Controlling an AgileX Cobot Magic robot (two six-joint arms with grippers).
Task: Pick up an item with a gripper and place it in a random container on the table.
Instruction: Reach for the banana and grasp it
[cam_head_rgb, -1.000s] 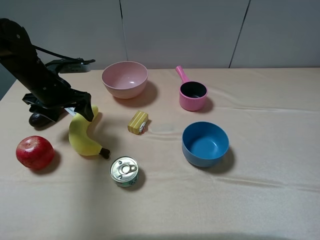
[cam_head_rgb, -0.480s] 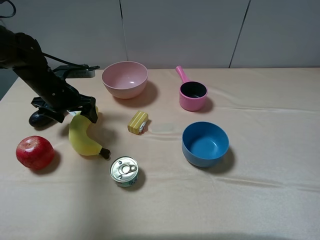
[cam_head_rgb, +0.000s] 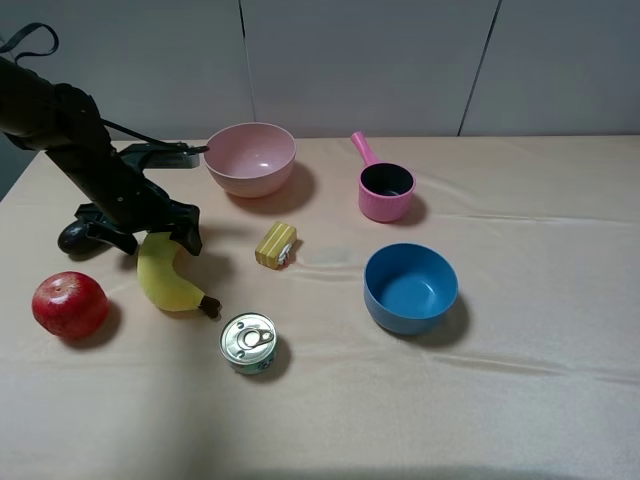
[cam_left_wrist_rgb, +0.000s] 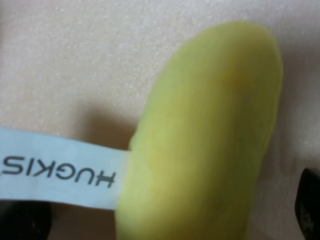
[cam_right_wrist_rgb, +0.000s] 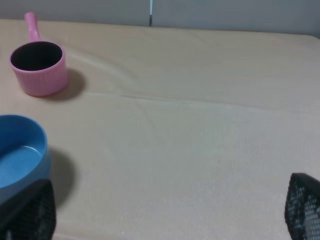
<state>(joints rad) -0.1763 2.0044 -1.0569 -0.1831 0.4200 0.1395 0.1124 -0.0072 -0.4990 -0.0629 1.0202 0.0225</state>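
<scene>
Left gripper (cam_head_rgb: 157, 236): jaws fully spread, holding nothing; lowered over past second to straddle tagged end of banana (cam_head_rgb: 170, 285), which lies unmoved near left edge of surface (cam_head_rgb: 520, 400). Grasp apparently imminent; closing next. Pink bowl (cam_head_rgb: 250, 158) at far edge.

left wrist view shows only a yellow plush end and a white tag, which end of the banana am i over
Observer: The end away from the brown stem. The banana lies curved, its stem end nearest the can.
Operator: where's a bowl from there
Observer: The pink bowl stands farther back and to the right in the high view, and it is empty.
Operator: anything on the other side
Observer: A red apple lies left of the banana, apart from it.
</scene>
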